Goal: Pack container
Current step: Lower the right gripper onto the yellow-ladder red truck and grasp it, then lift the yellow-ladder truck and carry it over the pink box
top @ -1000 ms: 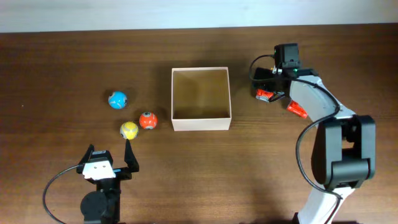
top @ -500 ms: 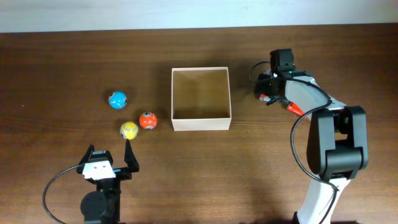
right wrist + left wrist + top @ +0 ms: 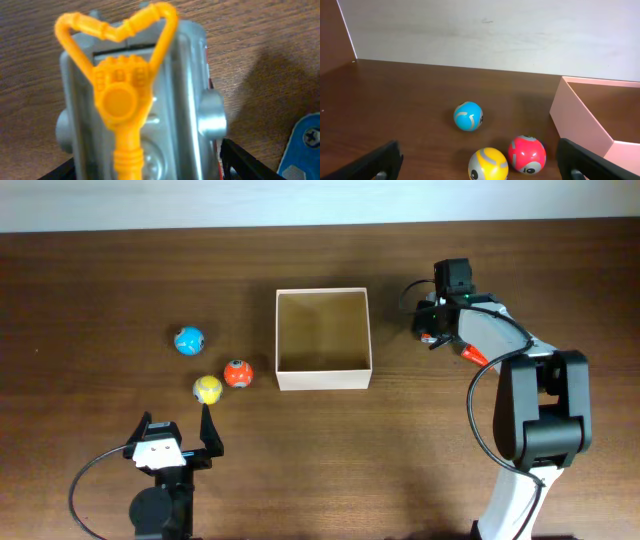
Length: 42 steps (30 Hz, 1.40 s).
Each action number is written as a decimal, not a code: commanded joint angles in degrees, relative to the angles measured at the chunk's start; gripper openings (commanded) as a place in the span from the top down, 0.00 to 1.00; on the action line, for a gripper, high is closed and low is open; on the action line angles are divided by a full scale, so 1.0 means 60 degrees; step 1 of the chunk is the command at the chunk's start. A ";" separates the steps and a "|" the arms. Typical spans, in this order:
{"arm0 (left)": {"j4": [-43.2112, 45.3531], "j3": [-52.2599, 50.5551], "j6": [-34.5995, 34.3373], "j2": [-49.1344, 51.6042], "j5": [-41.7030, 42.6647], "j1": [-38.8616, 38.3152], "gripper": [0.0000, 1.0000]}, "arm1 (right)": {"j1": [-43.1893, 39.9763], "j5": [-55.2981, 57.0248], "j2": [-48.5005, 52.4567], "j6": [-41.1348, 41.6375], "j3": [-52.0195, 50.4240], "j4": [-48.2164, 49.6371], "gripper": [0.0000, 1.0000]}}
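- Judging the container (image 3: 323, 378) as light and flimsy: thin cardboard walls, likely to buckle under a hard squeeze and to skid on the smooth table (image 3: 100, 280) at a slight nudge.
- Sits at mid-table, mouth up, nothing inside, between three balls on the left and a few toys on the right.
- Looks stiff enough to keep its square shape unloaded, yet easily dented along the rim.
- Best taken, if moved at all, by a gentle pinch over the rim at the middle of one wall, away from the corners; probably wiser to leave it in place and fill it from above.
- Calls for lowering each item well inside rather than dropping it against a wall, to avoid shoving or tipping the box.
- Finding the left end effector (image 3: 176, 425) raised near the table's front edge, fingers spread wide apart, holding nothing, with the yellow ball (image 3: 207, 389) just ahead, the red ball (image 3: 237, 373) beside that, and the blue ball (image 3: 189, 340) farther off.
- Finding the right end effector (image 3: 430, 330) just right of the container, down over a silver toy (image 3: 185, 100) with an orange part (image 3: 120, 100); dark fingers flank the toy in the wrist view, but cannot tell whether clamped or loose.
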 commanded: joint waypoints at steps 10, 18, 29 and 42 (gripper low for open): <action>-0.0011 -0.0033 0.0149 -0.0073 0.0109 0.0026 0.01 | 0.0062 0.0197 0.0073 -0.2288 0.0160 0.0062 0.36; -0.0011 -0.0033 0.0149 -0.0073 0.0109 0.0026 0.01 | 0.0062 0.0186 0.0069 -0.2280 0.0160 0.0036 0.44; -0.0011 -0.0033 0.0149 -0.0073 0.0109 0.0026 0.01 | 0.0062 0.0186 -0.0251 -0.2280 0.1064 -0.0954 0.44; -0.0011 -0.0033 0.0149 -0.0073 0.0109 0.0026 0.01 | 0.0066 -0.2798 -0.0266 -0.2616 0.5825 -0.5468 0.43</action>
